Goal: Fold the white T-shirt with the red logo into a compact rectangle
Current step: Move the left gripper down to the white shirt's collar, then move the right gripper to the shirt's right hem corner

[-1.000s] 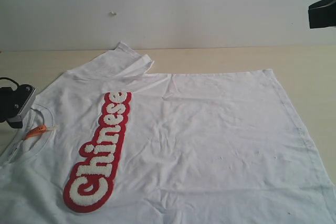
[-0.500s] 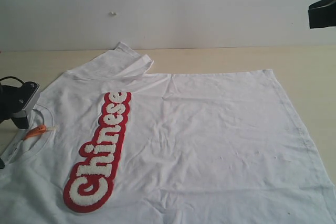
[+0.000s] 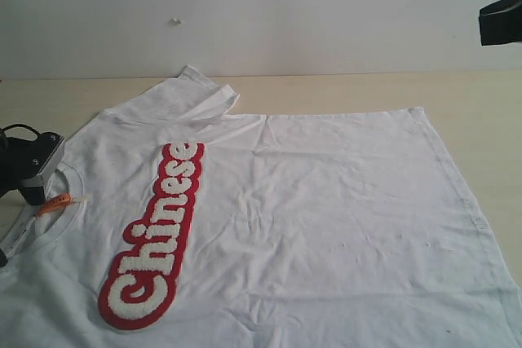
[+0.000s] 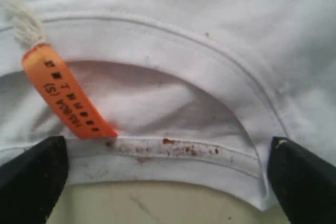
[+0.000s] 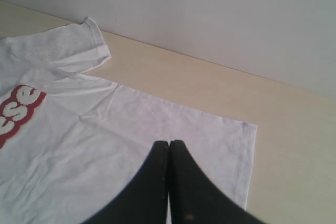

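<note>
The white T-shirt (image 3: 326,209) lies spread front-up on the beige table, wrinkled, with its neck at the left. The red logo (image 3: 155,238) runs along the chest; its end also shows in the right wrist view (image 5: 18,106). My left gripper (image 4: 168,182) is open at the collar (image 4: 173,153), one fingertip (image 4: 31,177) on each side of the neck's rim, next to the orange tag (image 4: 65,95). It sits at the table's left (image 3: 33,177). My right gripper (image 5: 169,148) is shut and empty, held above the shirt's far hem corner (image 5: 247,145).
The far sleeve (image 3: 192,95) is folded and bunched near the back wall. Bare table (image 3: 481,103) shows behind and right of the shirt. A black part of the right arm (image 3: 501,18) hangs at the upper right.
My left gripper has crept a little to the right, closer over the collar. The shirt and the right arm have stayed still.
</note>
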`<state>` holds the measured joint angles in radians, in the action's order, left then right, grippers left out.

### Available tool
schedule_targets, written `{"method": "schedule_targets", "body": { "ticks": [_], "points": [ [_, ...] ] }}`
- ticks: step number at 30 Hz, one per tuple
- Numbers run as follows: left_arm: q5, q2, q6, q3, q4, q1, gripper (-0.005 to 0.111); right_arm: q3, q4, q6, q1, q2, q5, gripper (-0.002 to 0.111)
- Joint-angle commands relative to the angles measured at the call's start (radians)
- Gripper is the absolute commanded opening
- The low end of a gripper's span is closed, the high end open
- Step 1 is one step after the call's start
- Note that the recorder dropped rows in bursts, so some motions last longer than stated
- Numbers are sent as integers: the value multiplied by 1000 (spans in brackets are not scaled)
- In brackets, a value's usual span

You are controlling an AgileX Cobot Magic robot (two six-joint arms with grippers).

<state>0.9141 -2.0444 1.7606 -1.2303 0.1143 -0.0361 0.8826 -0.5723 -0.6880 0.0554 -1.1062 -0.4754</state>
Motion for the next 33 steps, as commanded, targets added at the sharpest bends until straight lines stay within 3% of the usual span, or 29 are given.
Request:
{"method": "schedule_targets", "body": {
  "ticks": [1, 4, 11, 13, 33],
  "points": [
    [-23, -14, -12, -2, -14, -1, 105, 5, -3, -50, 3, -6, -16, 6],
    [-23, -14, -12, -2, -14, -1, 105, 5, -3, -50, 3, -11, -16, 22],
    [-23, -14, -12, -2, -14, -1, 105, 5, -3, -56, 3, -21, -36, 76],
    [-23, -14, -12, -2, -14, -1, 105, 5, -3, -91, 3, -25, -52, 84],
    [-23, -14, -12, -2, -2, 1, 105, 5, -14, -69, 3, -26, -119, 87]
  ]
}}
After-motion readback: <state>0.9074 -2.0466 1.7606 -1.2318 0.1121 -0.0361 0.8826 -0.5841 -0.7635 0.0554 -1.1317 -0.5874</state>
